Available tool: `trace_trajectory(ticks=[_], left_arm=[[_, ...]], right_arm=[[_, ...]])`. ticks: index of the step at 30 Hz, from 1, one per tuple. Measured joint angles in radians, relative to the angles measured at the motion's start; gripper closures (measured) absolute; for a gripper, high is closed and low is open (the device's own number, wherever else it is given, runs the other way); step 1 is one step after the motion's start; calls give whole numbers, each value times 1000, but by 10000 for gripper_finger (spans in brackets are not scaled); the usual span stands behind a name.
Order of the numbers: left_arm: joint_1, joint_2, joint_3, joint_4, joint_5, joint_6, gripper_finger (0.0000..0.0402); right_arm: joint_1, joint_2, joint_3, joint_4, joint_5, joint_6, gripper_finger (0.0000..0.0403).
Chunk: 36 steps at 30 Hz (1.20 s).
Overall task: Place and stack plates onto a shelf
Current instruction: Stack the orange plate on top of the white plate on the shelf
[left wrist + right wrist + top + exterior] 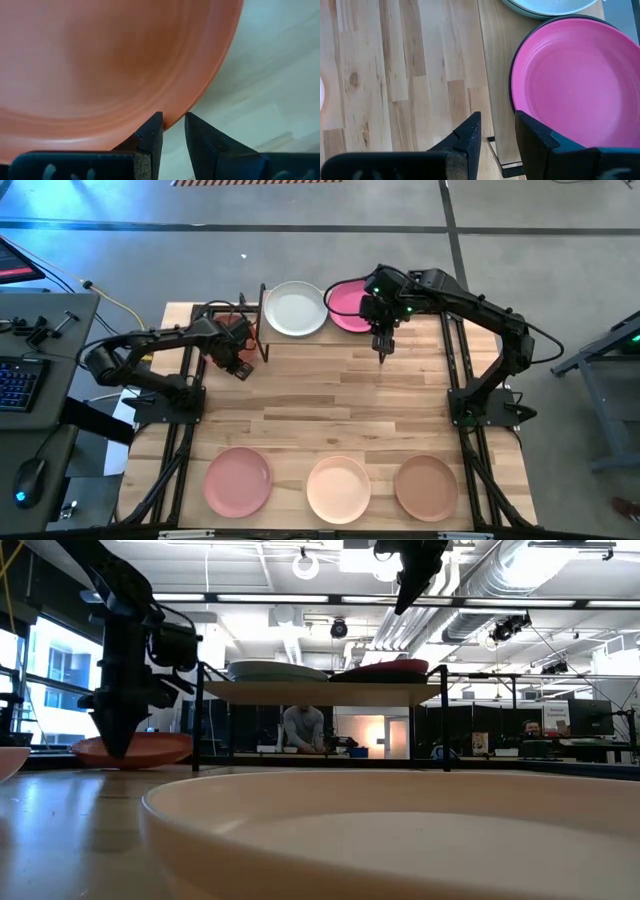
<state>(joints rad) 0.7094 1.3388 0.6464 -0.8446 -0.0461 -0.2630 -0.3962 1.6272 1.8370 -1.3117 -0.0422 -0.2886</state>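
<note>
Your left end effector (173, 131), fingers slightly spread astride the orange plate (110, 65) rim on the worktop (330, 410), may pinch shallowly and drop it before the shelf (320, 692), while your right end effector (495, 135) hovers parted above the magenta plate (575, 85).

Matte, smooth orange plate (100, 65) and magenta plate (570, 85) sit against a worktop (330, 400) of pale, visibly grained wood planks, while the shelf (320, 692) shows a light wooden top on thin black metal legs.

Left hand (173, 131) open at orange plate (100, 65) rim
</note>
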Motion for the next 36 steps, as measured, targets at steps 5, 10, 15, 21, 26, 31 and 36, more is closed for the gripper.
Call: trace_trajectory(ticks=[5,10,15,21,26,31,36], left_arm=[[-1,42,0,1,-11,-5,330],[-24,42,0,0,-11,-14,330],[-31,37,0,0,-30,-16,330],[-31,37,0,1,-43,-20,368],[-30,37,0,-3,-46,-24,396],[-32,37,3,-13,-45,-23,399],[-55,30,40,-98,-44,-14,401]], right_arm=[[0,0,0,0,0,17,304],[0,0,0,0,-6,20,304],[0,0,0,0,-13,20,304],[0,0,0,0,-14,19,304],[0,0,0,0,-14,19,304],[0,0,0,0,-14,22,304],[0,0,0,0,-15,22,304]])
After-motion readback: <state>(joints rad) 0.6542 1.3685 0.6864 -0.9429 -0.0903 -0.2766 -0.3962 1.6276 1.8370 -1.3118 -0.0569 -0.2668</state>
